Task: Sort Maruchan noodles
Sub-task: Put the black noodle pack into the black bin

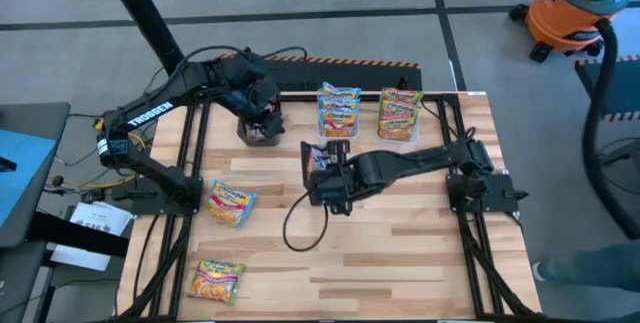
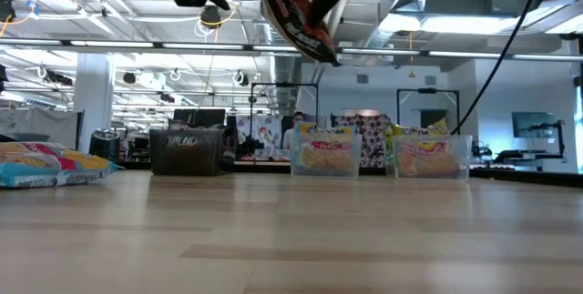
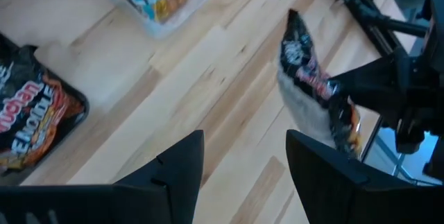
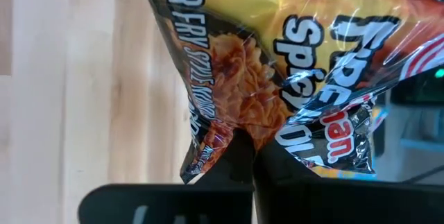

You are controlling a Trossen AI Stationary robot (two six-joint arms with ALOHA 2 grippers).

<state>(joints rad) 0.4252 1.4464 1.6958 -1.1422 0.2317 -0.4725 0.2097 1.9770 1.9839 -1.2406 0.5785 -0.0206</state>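
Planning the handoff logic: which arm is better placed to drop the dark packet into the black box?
The right. Its tool is shut on the dark packet, held above the table. The left tool is open and empty, over the black box, which holds a dark packet.

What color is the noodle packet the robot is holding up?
Black with orange-red noodles, held by the right gripper: the packet shows best in the right wrist view.
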